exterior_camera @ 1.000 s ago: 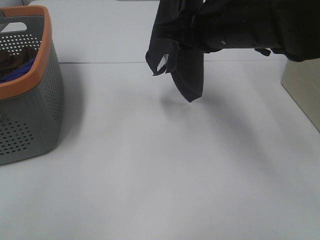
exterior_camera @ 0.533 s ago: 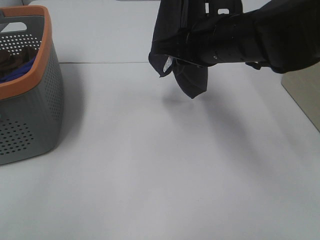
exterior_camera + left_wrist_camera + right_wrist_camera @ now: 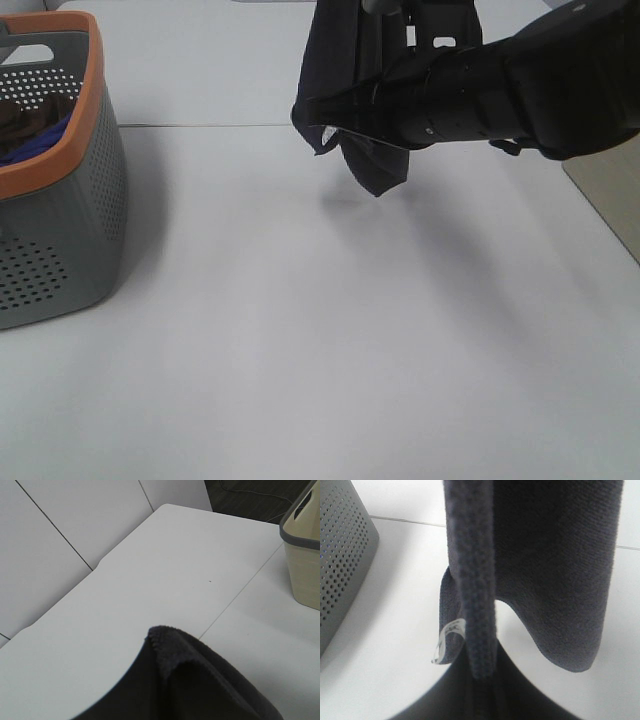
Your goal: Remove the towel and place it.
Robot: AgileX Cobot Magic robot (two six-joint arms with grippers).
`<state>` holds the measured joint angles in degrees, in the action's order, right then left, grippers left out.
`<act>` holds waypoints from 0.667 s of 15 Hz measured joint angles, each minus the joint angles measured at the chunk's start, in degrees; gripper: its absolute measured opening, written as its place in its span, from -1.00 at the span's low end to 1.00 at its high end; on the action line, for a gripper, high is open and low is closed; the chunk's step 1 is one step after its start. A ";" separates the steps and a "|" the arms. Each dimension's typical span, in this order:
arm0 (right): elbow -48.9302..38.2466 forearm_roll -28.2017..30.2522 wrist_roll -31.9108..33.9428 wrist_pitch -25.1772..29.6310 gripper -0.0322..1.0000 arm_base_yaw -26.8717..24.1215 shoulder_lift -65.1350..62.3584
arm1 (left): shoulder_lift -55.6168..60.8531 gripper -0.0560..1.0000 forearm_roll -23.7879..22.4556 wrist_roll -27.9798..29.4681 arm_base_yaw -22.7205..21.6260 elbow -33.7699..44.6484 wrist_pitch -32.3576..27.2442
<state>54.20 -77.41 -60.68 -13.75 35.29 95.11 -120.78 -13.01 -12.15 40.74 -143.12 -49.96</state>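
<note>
The towel is dark navy-black and hangs in folds above the far middle of the white table, its top running out of the exterior view. Its small white tag shows at a low corner. My right gripper reaches in from the right on its black arm and is shut on the towel's lower part. Close up in the right wrist view, the towel and its tag take up part of the frame. The left wrist view shows a fold of towel just below the camera. The left fingers are hidden, shut on that upper part.
A grey perforated basket with an orange rim stands at the left edge, with brown and blue cloths inside; its wall also shows in the right wrist view. A beige bin stands at the table's right side.
My right gripper has closed on the towel's lower part, and its arm has shifted a little. The towel still hangs in about the same place.
</note>
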 joint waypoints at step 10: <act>-0.63 6.82 -0.57 31.68 -0.94 -10.49 -4.64 | -1.60 -0.89 -5.50 -0.06 0.00 0.00 -5.96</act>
<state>53.57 -70.59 -61.25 17.93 24.81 90.47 -122.38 -18.51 -12.20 40.74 -143.12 -55.92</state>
